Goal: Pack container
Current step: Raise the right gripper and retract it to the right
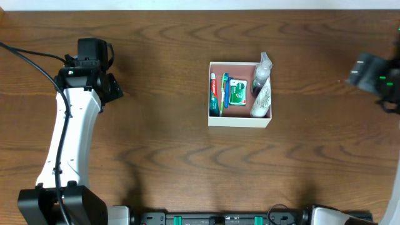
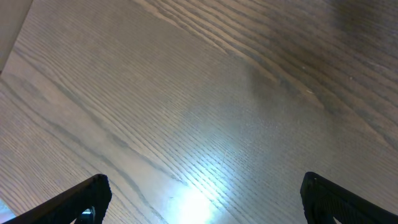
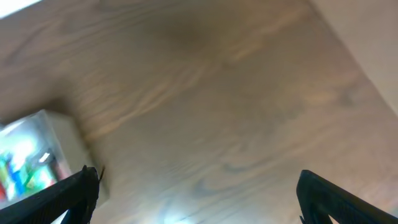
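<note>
While both arms hang well apart from it, the square shallow white cardboard container (image 1: 239, 120) w/ pink inside sits right of centre on the brown wooden table (image 1: 156, 156), holding a red-white toothpaste tube (image 1: 213, 94), green packet (image 1: 237, 92) & white bottle (image 1: 261, 100). Left gripper (image 2: 205, 199) & right gripper (image 3: 199, 193): jaws wide apart, nothing held.

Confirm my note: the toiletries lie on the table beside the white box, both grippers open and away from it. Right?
No. The overhead view shows the toiletries inside the container, not beside it. The left gripper and right gripper are indeed open and away from it.
</note>
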